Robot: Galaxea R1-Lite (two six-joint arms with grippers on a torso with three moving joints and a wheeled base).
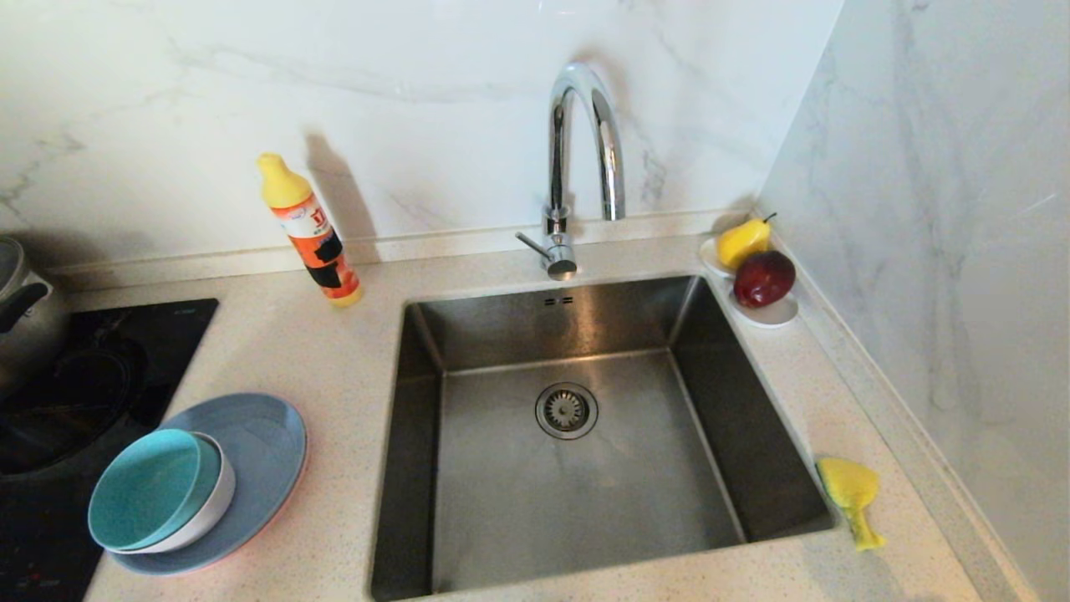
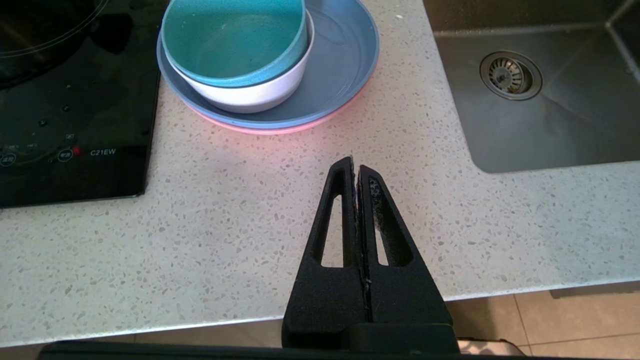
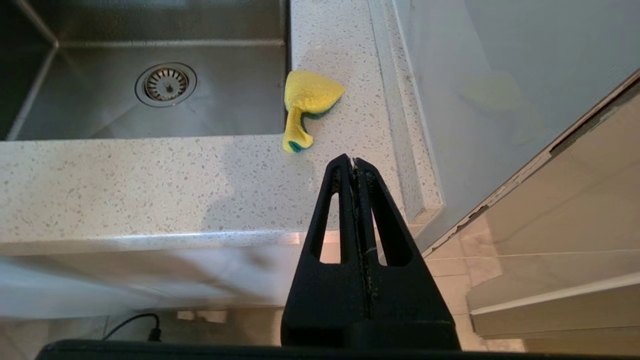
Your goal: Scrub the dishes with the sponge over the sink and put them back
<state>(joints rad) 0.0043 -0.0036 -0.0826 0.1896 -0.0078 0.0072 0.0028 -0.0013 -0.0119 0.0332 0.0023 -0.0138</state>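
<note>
The dishes are stacked on the counter left of the sink [image 1: 577, 502]: a teal bowl [image 1: 150, 487] nested in a pale bowl [image 1: 209, 514], on a grey-blue plate [image 1: 259, 443]. A pink plate's rim [image 2: 280, 129] peeks out beneath the stack. The crumpled yellow sponge [image 1: 851, 493] with its green layer lies on the counter at the sink's right front corner. My left gripper [image 2: 355, 165] hangs shut and empty over the counter's front, short of the stack. My right gripper [image 3: 353, 162] is shut and empty near the counter's front edge, short of the sponge [image 3: 307, 102]. Neither gripper shows in the head view.
A chrome faucet [image 1: 577, 167] stands behind the sink. An orange detergent bottle [image 1: 313, 234] stands at the back left. A white dish with a pear [image 1: 742, 241] and an apple [image 1: 764, 278] sits at the back right. A black cooktop [image 1: 75, 393] with a pot [image 1: 25, 309] lies far left; a wall [image 1: 961, 251] closes the right.
</note>
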